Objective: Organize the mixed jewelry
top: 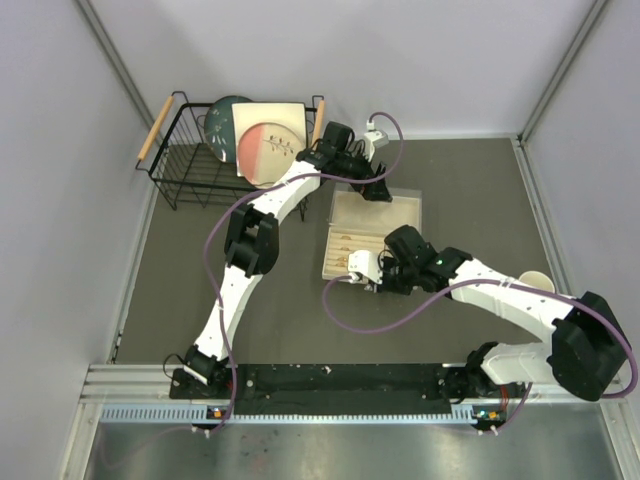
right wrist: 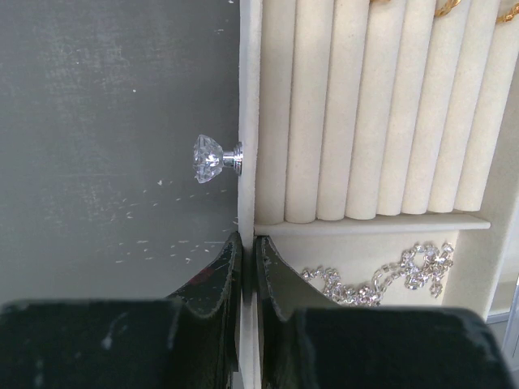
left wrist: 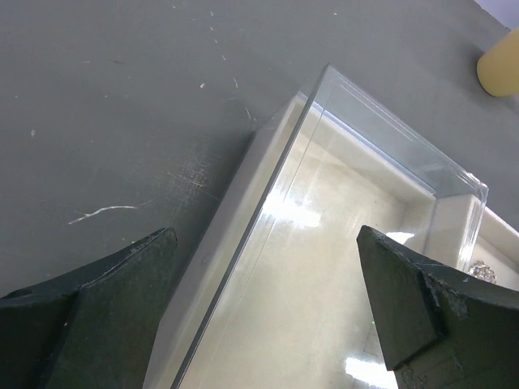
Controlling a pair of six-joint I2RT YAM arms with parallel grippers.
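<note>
A beige jewelry box (top: 412, 215) lies at the middle of the grey table (top: 470, 200) with both arms bent over it. The right end effector (top: 368, 270) is at the box's 5 o'clock corner. Its wrist view shows the two fingers of the right end effector (right wrist: 247, 243) pressed together on the box's thin front wall (right wrist: 247, 97), one finger outside it and one inside. A crystal knob (right wrist: 215, 158) juts from that wall toward 9 o'clock.

Inside the box, cream padded rolls (right wrist: 357, 105) stand side by side, and gold pieces (right wrist: 444, 8) are tucked between them at the 12 o'clock edge of the picture. A sparkling chain (right wrist: 381, 279) lies loosely coiled in the compartment at 6 o'clock from the rolls.

The left end effector (top: 378, 190) hangs over the box's 12 o'clock end. In its own view, the fingers of the left end effector (left wrist: 266, 235) are spread wide with nothing held between them, and they frame the box's clear lid (left wrist: 340, 211). Whether they touch the lid cannot be told.

A black wire basket (top: 185, 170) holding plates (top: 268, 140) sits at 10 o'clock from the box. A pale cup (top: 537, 282) stands at 4 o'clock, partly behind the right arm.
</note>
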